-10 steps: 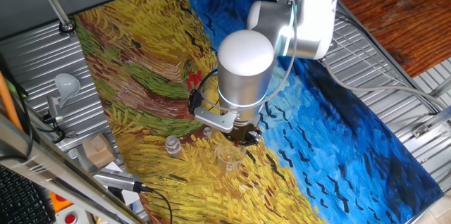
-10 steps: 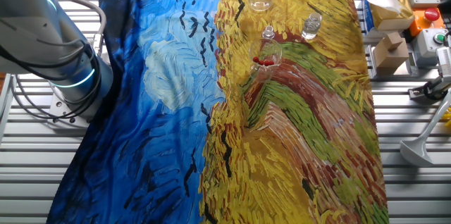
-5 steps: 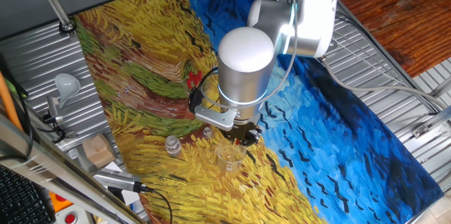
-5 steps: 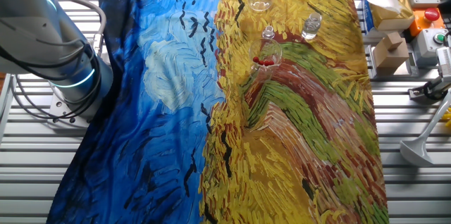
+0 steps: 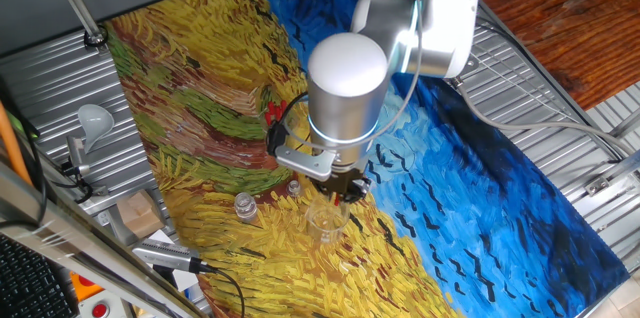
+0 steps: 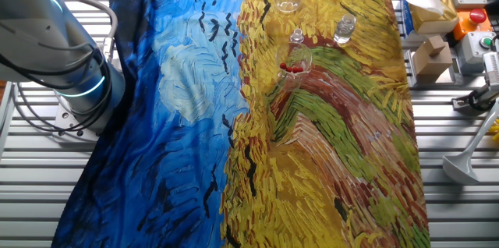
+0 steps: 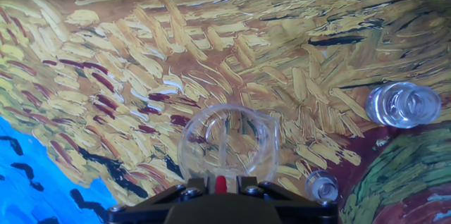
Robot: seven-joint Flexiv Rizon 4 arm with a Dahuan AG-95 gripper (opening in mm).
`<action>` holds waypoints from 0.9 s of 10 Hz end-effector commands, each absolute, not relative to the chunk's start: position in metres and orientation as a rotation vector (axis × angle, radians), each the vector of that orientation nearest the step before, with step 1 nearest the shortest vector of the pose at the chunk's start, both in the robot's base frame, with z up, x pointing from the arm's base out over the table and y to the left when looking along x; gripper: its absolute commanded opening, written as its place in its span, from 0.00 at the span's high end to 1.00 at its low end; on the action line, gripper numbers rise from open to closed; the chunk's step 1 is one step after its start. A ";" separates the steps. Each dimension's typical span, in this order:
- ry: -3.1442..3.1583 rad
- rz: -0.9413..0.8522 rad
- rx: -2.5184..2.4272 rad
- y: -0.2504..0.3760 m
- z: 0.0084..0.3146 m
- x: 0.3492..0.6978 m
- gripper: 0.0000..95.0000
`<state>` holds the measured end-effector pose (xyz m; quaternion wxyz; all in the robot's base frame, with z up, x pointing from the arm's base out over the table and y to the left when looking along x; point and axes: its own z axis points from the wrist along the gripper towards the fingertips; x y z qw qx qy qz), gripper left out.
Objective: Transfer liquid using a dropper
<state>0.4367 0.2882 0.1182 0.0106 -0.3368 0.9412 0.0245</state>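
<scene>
**Dropper poised over the beaker**

The end effector (image 7: 220, 190) hangs directly above an open beaker (image 7: 227, 141), its fingers clamped on the dropper (image 7: 220, 184), of which only the red bulb shows between them. Held upright over the mouth, the tip is probably aimed to release liquid inside. Two small vials (image 7: 403, 104) stand to the right on the painted bench (image 7: 106, 48); spare droppers (image 6: 292, 67) wait in another glass.

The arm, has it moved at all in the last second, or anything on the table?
Barely. The arm's wrist crept slightly up and back; the gripper stays over the clear beaker with the dropper between its fingers. The small vial, tiny vial and spare droppers haven't shifted.
</scene>
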 end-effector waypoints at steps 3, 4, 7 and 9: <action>2.937 0.083 -1.043 0.288 0.117 0.431 0.80; 2.937 0.082 -1.043 0.288 0.117 0.431 0.80; 2.939 0.078 -1.045 0.289 0.119 0.430 0.80; 2.940 0.073 -1.047 0.288 0.120 0.430 0.80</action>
